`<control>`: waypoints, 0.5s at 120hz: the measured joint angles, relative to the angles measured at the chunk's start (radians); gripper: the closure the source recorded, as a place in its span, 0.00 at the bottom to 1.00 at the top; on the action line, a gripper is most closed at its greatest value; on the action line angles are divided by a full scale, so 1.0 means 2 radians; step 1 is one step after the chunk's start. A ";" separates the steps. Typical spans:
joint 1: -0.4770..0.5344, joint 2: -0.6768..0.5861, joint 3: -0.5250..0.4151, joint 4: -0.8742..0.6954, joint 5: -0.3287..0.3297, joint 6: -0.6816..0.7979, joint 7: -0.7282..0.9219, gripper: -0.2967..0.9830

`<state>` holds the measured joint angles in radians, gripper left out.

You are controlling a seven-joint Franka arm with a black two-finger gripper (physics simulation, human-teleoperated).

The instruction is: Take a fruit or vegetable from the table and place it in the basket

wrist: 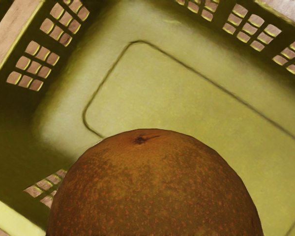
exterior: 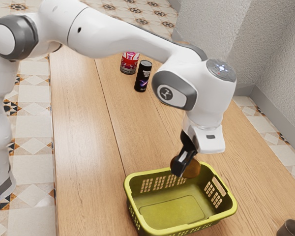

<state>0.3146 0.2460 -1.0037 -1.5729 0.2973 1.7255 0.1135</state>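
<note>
No text is legible (even on the black can (exterior: 143,76)).

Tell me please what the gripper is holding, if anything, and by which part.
The gripper holds a round brown fruit, apparently by its sides; the far finger's contact is hidden.

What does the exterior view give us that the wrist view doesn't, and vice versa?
Exterior adds: arm, gripper shut on the brown fruit, red-labelled container, black can, dark cup-like object, patterned floor.
Wrist adds: the fruit's fine speckling and small dark scar.
Both: fruit, green basket with its outlined floor and slotted walls, bits of wooden table.
</note>
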 joint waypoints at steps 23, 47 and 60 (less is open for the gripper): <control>-0.015 0.007 -0.001 -0.001 0.003 0.001 -0.027 0.47; -0.020 0.013 0.002 -0.001 0.009 0.002 -0.048 0.29; -0.024 -0.023 0.050 0.004 0.021 -0.001 -0.053 0.26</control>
<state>0.2674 0.1997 -0.9035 -1.5650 0.3396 1.7225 0.0078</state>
